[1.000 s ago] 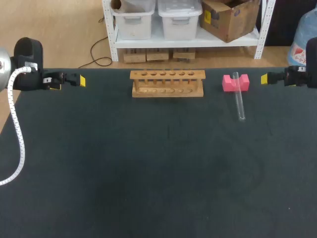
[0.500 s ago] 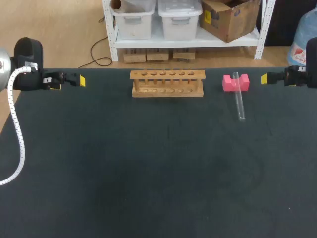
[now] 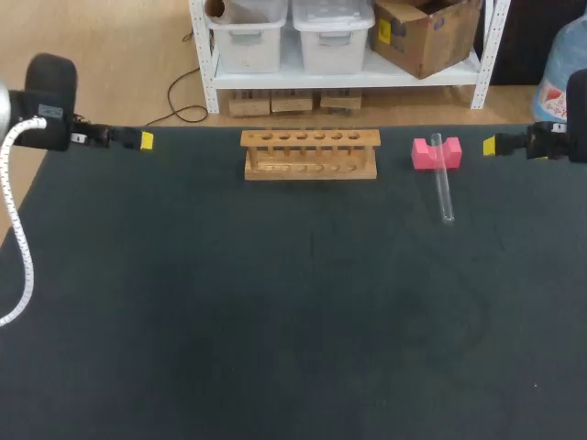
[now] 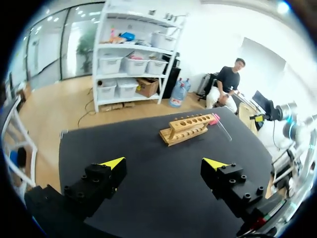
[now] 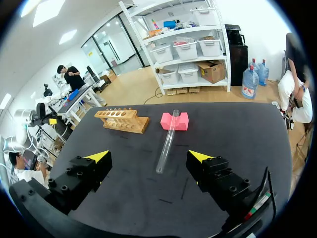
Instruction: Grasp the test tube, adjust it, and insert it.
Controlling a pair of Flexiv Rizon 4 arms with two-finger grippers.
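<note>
Test tube (image 3: 444, 180) resting on pink block (image 3: 424, 154), near table (image 3: 275, 321) far edge.

Robotics laboratory bench. A table (image 3: 275, 321) with a dark matte top carries laboratory ware: a wooden test tube rack (image 3: 310, 154) with one row of holes, and a clear glass test tube (image 3: 444, 188) lying with one end in the notch of a pink block (image 3: 424, 154). Two robot arms come in from opposite sides; the left arm trails a white corrugated cable (image 3: 18, 229). The left gripper (image 4: 163, 166) and the right gripper (image 5: 148, 156) each show two black fingers with yellow tips, spread wide. The tube lies just ahead of the right gripper's fingers; the rack stands well ahead of the left gripper's fingers.
</note>
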